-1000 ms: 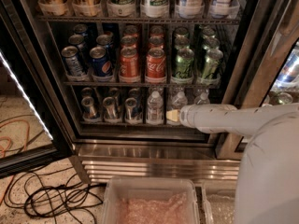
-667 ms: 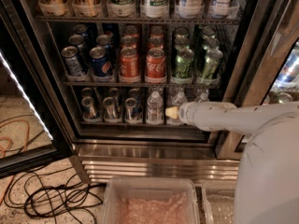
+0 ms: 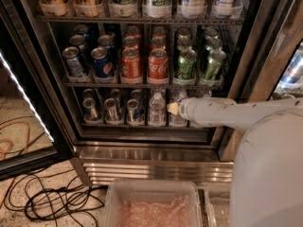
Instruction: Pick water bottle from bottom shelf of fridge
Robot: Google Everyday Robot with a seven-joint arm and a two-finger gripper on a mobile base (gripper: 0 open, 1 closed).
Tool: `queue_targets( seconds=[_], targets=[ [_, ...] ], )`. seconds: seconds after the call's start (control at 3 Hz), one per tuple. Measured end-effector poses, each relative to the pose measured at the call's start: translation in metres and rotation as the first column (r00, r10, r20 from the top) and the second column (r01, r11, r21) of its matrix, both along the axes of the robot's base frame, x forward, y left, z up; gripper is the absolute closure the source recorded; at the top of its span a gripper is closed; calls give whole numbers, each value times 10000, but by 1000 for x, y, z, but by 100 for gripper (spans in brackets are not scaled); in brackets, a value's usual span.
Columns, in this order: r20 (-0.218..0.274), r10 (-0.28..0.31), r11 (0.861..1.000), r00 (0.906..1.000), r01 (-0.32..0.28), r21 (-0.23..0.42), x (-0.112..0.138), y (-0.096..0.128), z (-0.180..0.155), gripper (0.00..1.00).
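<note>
Pincer (image 3: 173,109) hovers above the bottom shelf (image 3: 118,125); the water bottle (image 3: 157,109) stands upright just beyond its tip. Whether it is open or closed cannot be told.

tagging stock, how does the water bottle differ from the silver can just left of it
The water bottle is clear with a white cap; the silver can is opaque metal. The water bottle stands slightly taller than the silver can. The hand, in from the right, ends beside the water bottle; the silver can is one place farther left. Both stand upright on the bottom shelf.
</note>
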State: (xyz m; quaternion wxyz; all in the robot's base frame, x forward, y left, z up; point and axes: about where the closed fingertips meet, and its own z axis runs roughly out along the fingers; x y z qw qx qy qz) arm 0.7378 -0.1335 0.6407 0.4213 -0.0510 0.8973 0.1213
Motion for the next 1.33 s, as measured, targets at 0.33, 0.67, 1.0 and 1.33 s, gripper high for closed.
queue_targets(
  seconds=[0.33,0.67,1.0,1.33],
  targets=[
    [-17,-14,10000,10000,14,-28,8,0,-4,35],
    [-28,-24,10000,10000,23,-63,12,0,-6,46],
    [-28,-23,10000,10000,23,-63,12,0,-6,64],
    [-28,-23,10000,10000,23,-63,12,0,-6,87]
  ],
)
